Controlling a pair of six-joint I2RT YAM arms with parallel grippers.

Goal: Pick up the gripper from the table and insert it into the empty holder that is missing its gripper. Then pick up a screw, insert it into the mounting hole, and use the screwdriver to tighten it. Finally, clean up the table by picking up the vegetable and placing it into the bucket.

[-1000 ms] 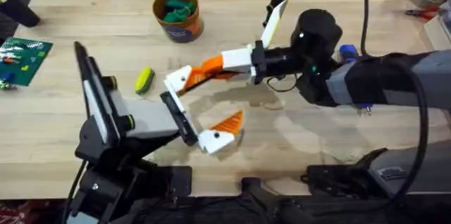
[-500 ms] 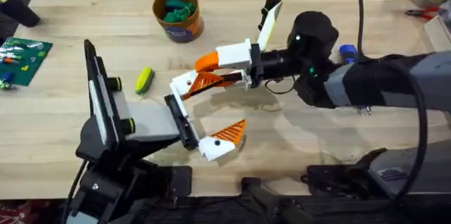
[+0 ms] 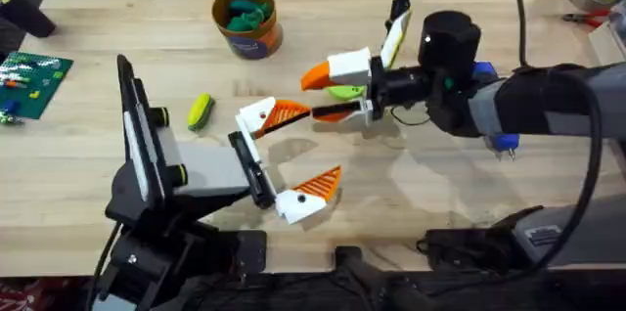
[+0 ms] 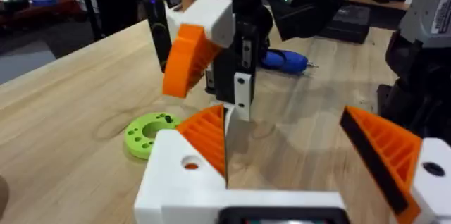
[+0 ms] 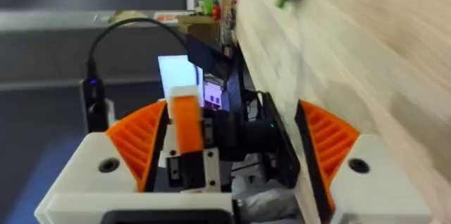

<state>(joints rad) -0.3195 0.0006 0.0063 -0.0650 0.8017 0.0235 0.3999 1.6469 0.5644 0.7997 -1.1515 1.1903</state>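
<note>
- The right claw (image 3: 318, 96) is spread and holds nothing. The gripper (image 3: 286, 112) sits just off its tips, laid in the holder (image 3: 256, 113).
- That holder is one side of the left claw (image 3: 303, 147), which is also spread wide, with its other orange pad on the far side.
- From the left wrist view, the mounting hole (image 4: 190, 162) looks dark and bare, so I'd say nothing pins the gripper yet. A nudge from the right claw's lower finger, or a tilt of the left arm, could slide it out onto the counter (image 3: 440, 184).
- I can't tell whether the wedge is fully seated. If it sits proud, the holes may not line up and a screw could jam or drop.
- The lime disc (image 3: 344, 91) lies under the right claw, between its fingers. A low sweep could drag it.
- The screwdriver (image 3: 482, 72) lies behind the right claw, beside the wrist and partly hidden. Reaching back for it risks knocking it and sending it rolling.
- The vegetable (image 3: 201, 111) lies beyond the holder from the right claw, and the bucket (image 3: 245, 20) is nearer. Crossing to them means passing the loose gripper.
</note>
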